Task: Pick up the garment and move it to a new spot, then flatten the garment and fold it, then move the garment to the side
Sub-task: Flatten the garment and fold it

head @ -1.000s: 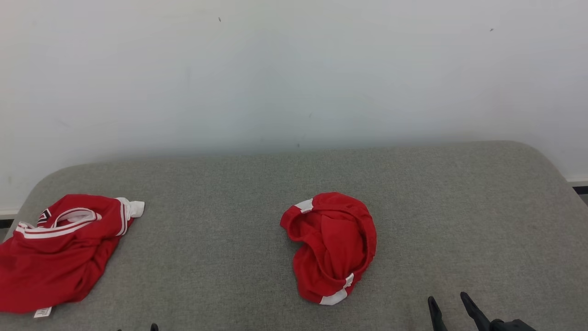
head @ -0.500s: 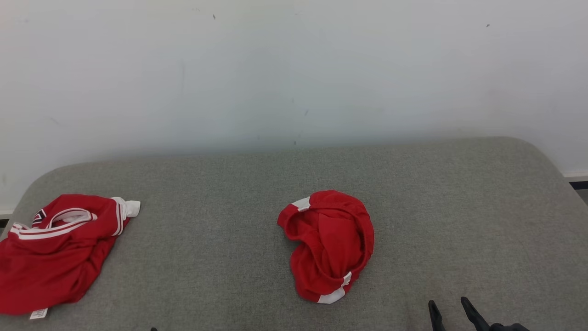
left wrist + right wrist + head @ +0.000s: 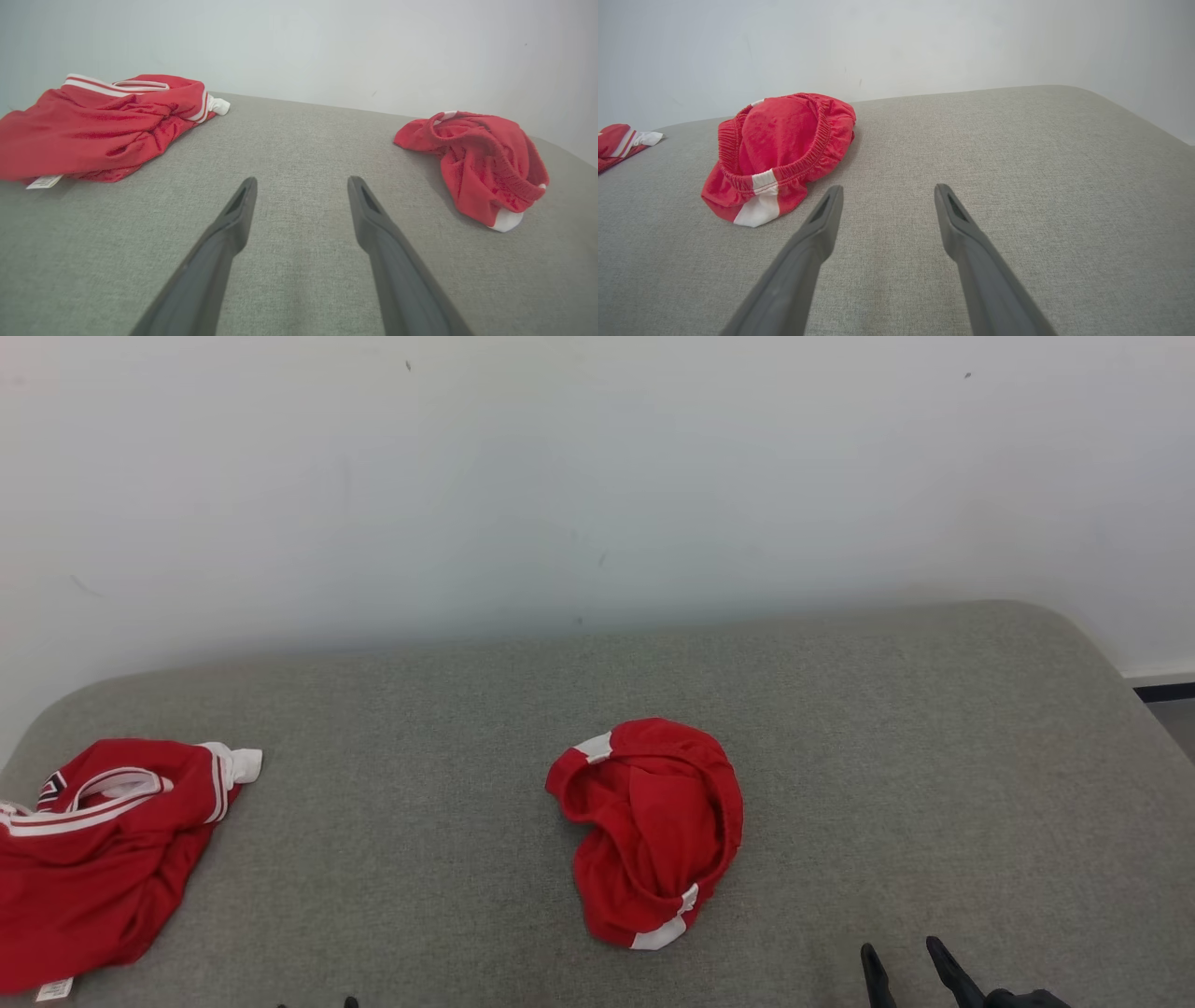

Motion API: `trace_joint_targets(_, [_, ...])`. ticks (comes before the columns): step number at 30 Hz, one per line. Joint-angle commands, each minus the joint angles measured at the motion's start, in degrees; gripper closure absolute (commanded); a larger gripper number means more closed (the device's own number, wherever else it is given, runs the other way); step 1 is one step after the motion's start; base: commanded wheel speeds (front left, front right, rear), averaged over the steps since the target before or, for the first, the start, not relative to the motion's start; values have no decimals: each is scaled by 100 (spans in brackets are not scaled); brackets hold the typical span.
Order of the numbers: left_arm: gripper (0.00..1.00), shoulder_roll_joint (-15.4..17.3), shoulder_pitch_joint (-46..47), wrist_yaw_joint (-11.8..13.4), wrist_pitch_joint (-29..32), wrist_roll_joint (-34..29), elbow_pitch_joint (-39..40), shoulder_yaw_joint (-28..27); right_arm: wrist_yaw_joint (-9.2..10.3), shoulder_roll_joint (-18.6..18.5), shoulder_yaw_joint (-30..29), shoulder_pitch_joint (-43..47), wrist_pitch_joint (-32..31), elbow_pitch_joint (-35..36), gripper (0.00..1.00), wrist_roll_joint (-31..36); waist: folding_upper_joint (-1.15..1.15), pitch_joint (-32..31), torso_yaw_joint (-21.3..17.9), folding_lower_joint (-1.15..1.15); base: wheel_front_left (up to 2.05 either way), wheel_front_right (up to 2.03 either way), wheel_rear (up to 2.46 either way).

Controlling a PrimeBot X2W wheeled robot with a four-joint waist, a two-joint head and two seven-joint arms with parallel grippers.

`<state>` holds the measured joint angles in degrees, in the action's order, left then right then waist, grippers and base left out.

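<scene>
Garment (image 3: 653,831) first: this crumpled red piece with white trim and an elastic waistband lies near the middle of the grey padded surface (image 3: 934,756), and neither of your hands touches it. Going left to right, the red jersey (image 3: 93,859) is bunched at the far left edge, well apart from the garment. Your left hand (image 3: 301,179) is low over the near edge, fingers spread wide with nothing between them; the garment lies ahead of it and off to its right. The heap is longer front to back than side to side, so its long axis runs roughly away from you. One white band is at its far left corner, another at its near end, and the waistband gapes upward. Your right hand (image 3: 888,186) is likewise fully open and empty. The garment lies ahead and to its left, near but apart.
</scene>
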<state>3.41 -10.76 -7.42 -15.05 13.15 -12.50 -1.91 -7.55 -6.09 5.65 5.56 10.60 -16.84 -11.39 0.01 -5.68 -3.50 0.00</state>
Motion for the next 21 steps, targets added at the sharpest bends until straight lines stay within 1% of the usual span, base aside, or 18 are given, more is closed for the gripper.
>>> trace_joint_targets(1, [0, 2, 39, -7, -19, -6, 33, 100, 12, -18, 10, -55, 14, -2, 0, -29, -1, 11, -87, 0, 0, 0, 0])
trace_joint_targets(6, [0, 126, 347, -4, -20, 51, -9, 644, 12, -12, 68, -82, 16, -2, 0, -57, -1, 75, -345, 0, 0, 0, 0])
trace_joint_targets(10, [0, 236, 839, -4, 107, 267, -157, 1176, 12, -5, 86, -91, 9, -6, 0, -69, -1, 140, -593, 0, 0, 0, 0])
trace_joint_targets(12, [0, 290, 1131, -5, 421, 377, -243, 1474, 12, 1, 92, -94, 6, -11, 0, -71, -1, 176, -717, 0, 0, 0, 0])
trace_joint_targets(13, [0, 291, 1276, -4, 692, 561, -301, 1686, 12, 5, 92, -93, 4, -12, 0, -75, -1, 196, -783, 0, 0, 0, 0])
trace_joint_targets(15, [0, 378, 1642, -1, 1072, 731, -343, 1950, 12, -6, 97, -116, 10, -22, 0, -86, -1, 243, -905, 0, 0, 0, 0])
trace_joint_targets(18, [0, 416, 2113, -2, 1472, 959, -337, 2359, 12, -10, 128, -164, 23, -24, 0, -89, -1, 330, -1094, 0, 0, 0, 0])
trace_joint_targets(19, [0, 446, 2361, -2, 1698, 1033, -426, 2581, 12, -3, 128, -181, 25, -18, 0, -87, -1, 389, -1210, 0, 0, 0, 0])
trace_joint_targets(21, [0, 439, 2587, -2, 1972, 1150, -553, 2782, 12, -8, 131, -198, 32, -19, 0, -96, -1, 445, -1319, 0, 0, 0, 0])
